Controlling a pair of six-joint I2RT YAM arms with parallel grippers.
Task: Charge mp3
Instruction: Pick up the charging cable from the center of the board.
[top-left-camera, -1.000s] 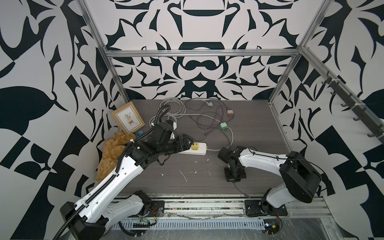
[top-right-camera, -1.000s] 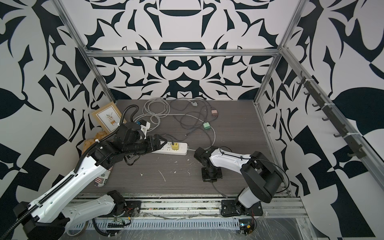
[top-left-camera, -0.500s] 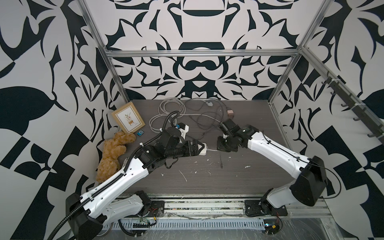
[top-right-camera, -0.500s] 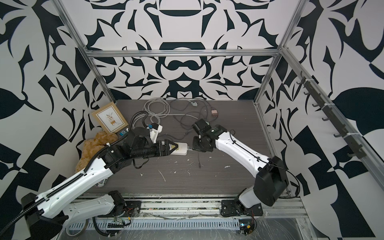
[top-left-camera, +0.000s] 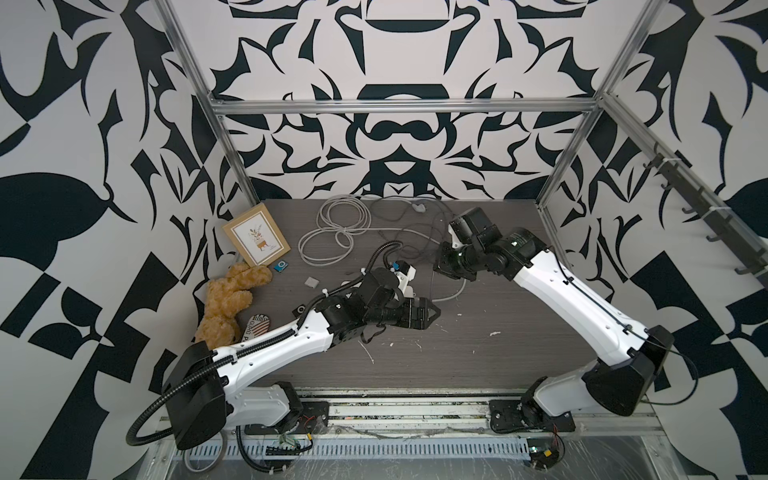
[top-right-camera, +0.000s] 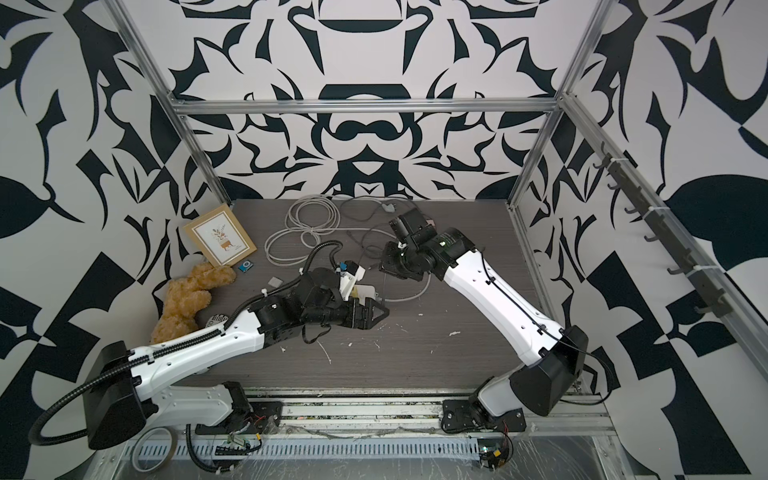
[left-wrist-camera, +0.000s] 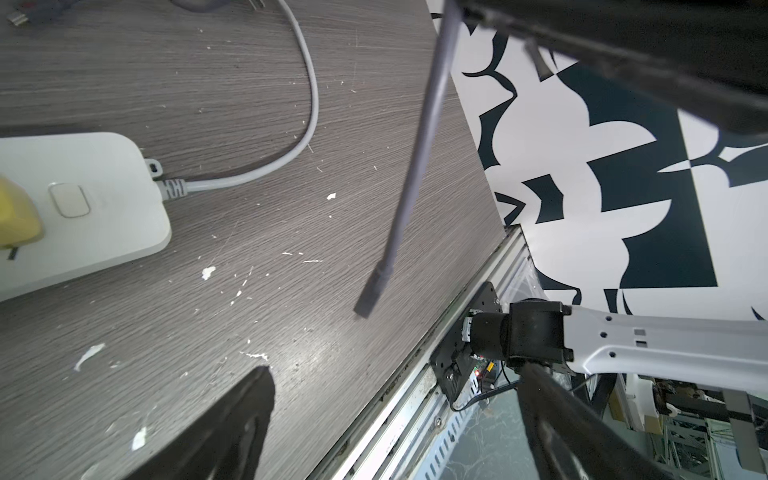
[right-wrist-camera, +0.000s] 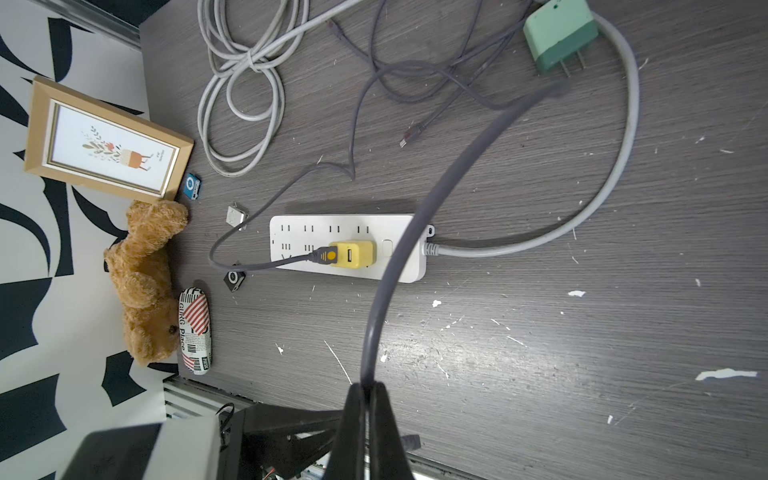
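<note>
Moved: right arm has swung from the table's front edge up to mid-table, and left arm has stretched toward centre.
Right gripper (right-wrist-camera: 365, 388): pinched tight on a dark grey cable (right-wrist-camera: 376, 316), whose plug end (left-wrist-camera: 368, 299) dangles.
Left gripper (top-left-camera: 428, 313): jaws spread wide, empty.
Mp3 (right-wrist-camera: 192, 186): flat on the table, ring face up, just beside the picture frame (top-left-camera: 256, 235) corner and near the teddy bear (top-left-camera: 228, 299).
Axis: near-square, long axis unclear; set askew to the table edge.

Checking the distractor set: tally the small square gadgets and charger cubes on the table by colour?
Blue square player with pale ring: 1
Black square player: 1
Grey square block, kind unclear: 1
Yellow charger cube, plugged in: 1
Green charger cube, loose: 1
Pink-brown charger cube, loose: 1
Total: 6
</note>
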